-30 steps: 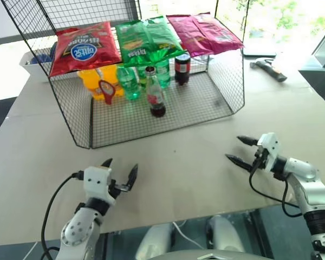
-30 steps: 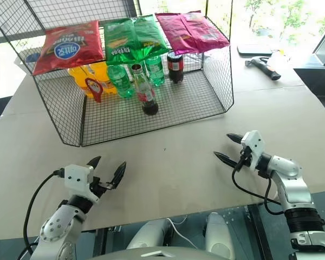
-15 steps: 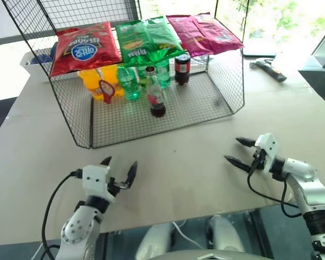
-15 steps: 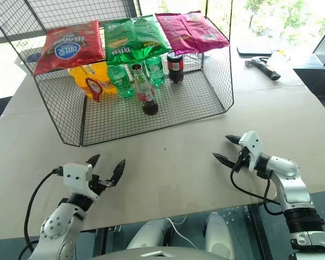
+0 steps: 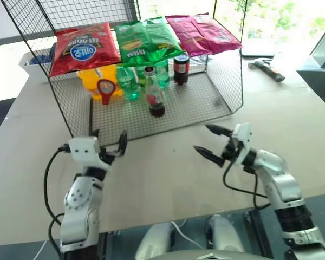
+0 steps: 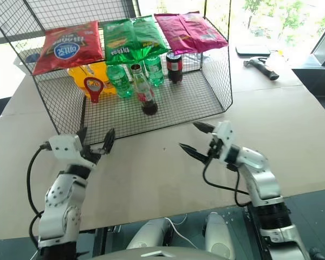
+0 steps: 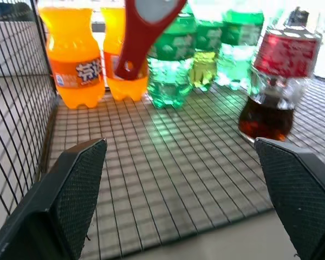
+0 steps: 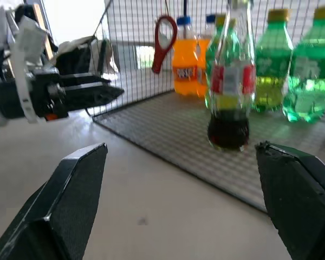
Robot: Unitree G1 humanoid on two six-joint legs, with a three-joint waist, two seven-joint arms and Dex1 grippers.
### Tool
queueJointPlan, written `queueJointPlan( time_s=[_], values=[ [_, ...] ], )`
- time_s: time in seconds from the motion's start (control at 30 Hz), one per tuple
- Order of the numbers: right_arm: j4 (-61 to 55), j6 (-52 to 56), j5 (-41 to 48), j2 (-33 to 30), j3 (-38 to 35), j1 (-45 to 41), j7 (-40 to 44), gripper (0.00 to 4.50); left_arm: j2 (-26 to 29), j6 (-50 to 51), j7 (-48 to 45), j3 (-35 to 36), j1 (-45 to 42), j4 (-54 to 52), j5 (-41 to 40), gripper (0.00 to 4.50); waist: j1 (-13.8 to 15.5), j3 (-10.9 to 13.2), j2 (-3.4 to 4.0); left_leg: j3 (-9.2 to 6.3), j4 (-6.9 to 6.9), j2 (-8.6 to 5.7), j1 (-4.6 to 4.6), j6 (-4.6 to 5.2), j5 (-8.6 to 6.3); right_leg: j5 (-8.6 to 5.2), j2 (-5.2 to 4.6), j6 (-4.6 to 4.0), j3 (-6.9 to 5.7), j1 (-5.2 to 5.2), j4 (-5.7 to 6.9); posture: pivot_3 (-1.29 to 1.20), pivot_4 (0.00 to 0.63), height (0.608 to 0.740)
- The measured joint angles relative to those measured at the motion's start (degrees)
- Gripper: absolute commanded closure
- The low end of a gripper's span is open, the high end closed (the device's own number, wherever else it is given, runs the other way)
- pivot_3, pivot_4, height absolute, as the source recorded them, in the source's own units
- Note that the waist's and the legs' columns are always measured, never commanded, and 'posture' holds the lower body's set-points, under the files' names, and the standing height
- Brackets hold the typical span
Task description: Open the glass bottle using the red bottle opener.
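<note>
Both grippers, left (image 5: pixel 107 142) and right (image 5: pixel 212 141), gape empty; glass bottle (image 5: pixel 154 93) stands upright, neck up.

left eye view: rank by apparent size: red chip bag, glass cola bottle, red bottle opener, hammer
Largest to smallest as they look:
1. red chip bag
2. glass bottle
3. hammer and red bottle opener: they look about alike, so I won't rank them, and the hammer lies farther back, so it is likely bigger than it looks.
</note>
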Motion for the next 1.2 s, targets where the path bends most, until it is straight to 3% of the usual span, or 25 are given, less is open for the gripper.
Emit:
queueJointPlan(
  time_s=[0.33,0.63,0.73,1.0,1.03,1.2],
  values=[
    [-3.14,3.75,1.02,2.3,0.83,-4.42,-4.14,0.07,4.99,-5.23,4.48,2.59,-19.22,14.16,4.55,0.0,-0.1,-0.03,-0.05,-0.04,0.12,-0.1,-0.01,-0.01,0.0,0.0,0.0,0.0,-0.04,-0.02,0.15,0.0,0.15,0.739],
    [-2.97,3.71,0.98,1.22,0.69,-4.54,-4.13,0.07,5.21,-9.76,4.15,1.97,-27.85,27.34,6.04,0.0,-0.77,-0.03,-0.07,-0.02,0.55,-0.11,-0.1,-0.01,0.0,0.0,-0.01,0.0,0.0,-0.12,0.57,0.0,0.15,0.739],
    [-2.97,3.7,0.98,1.19,0.72,-4.53,-4.17,0.0,5.21,-10.62,3.26,1.41,-28.17,29.49,6.06,0.65,-1.01,-0.03,-0.08,-0.03,0.68,-0.11,-0.1,-0.01,0.0,0.0,-0.01,0.0,0.01,-0.11,0.72,0.0,0.15,0.739],
    [-2.97,3.61,0.66,1.15,0.77,-4.19,-4.36,0.0,5.02,-13.06,2.7,1.53,-27.92,30.33,5.08,4.17,-1.37,-0.05,-0.14,-0.04,0.71,-0.11,-0.11,-0.01,0.0,0.0,-0.01,0.0,0.02,-0.12,0.75,0.0,0.15,0.739],
    [-2.97,3.6,0.51,1.07,0.78,-4.12,-4.34,0.0,4.98,-13.07,2.51,1.53,-27.53,30.11,4.89,4.34,-1.38,-0.05,-0.14,-0.04,0.71,-0.11,-0.11,-0.01,0.0,0.0,-0.01,0.0,0.02,-0.13,0.75,0.0,0.15,0.739],
    [-2.95,3.57,0.06,0.81,0.83,-3.61,-4.25,0.0,3.81,-12.83,2.33,1.96,-25.71,27.32,3.38,4.34,-1.36,-0.05,-0.15,-0.05,0.71,-0.1,-0.11,-0.01,0.0,0.0,-0.01,0.0,0.02,-0.12,0.76,0.0,0.15,0.739]
  ],
)
